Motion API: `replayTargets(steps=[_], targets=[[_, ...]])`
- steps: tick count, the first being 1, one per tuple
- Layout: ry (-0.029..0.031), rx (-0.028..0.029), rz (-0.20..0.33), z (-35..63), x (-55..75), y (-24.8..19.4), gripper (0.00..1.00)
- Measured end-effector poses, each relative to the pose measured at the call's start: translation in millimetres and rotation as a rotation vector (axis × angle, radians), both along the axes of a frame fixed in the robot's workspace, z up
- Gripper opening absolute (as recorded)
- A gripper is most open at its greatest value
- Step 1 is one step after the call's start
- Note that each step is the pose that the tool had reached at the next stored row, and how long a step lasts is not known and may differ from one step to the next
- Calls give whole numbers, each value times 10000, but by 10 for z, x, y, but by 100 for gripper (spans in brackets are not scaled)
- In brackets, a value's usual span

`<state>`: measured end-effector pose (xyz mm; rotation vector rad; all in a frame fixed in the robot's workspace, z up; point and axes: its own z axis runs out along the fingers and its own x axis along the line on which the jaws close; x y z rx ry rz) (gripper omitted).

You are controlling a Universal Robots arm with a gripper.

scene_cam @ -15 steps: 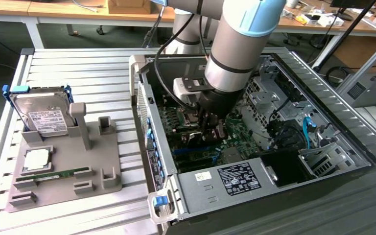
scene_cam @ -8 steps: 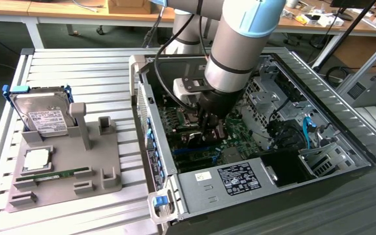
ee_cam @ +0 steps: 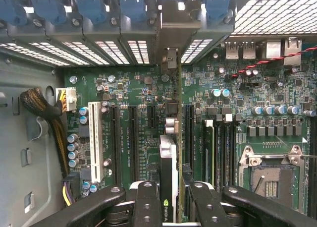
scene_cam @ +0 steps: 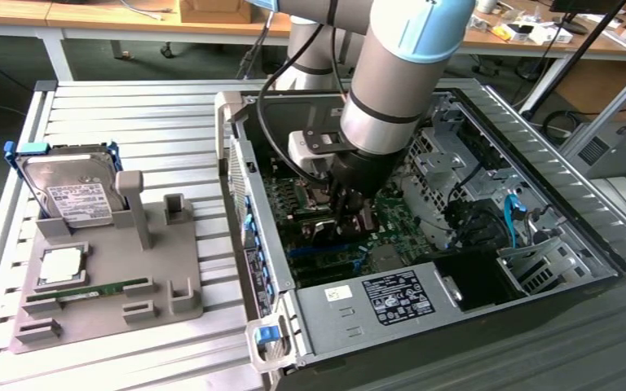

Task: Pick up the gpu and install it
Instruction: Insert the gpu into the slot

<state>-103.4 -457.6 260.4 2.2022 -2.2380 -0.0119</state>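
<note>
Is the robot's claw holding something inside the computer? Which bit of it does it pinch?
Not any more. The gripper is letting go of the gpu, its fingers opening at the two flat sides along the upper edge, with the card in its slot on the motherboard.

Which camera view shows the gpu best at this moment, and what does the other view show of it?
The wrist view: the gpu appears edge-on, seated in its slot on the motherboard between the opening fingers, its logo visible. In the exterior view, the arm and hand inside the computer case cover nearly all of it.
</note>
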Motion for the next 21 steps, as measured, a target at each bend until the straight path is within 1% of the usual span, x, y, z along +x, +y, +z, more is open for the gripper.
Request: replayTargets(steps=[14,21], targets=[[0,0,38,17,1,0,27],[1,-3,175,18,3,-1,27]])
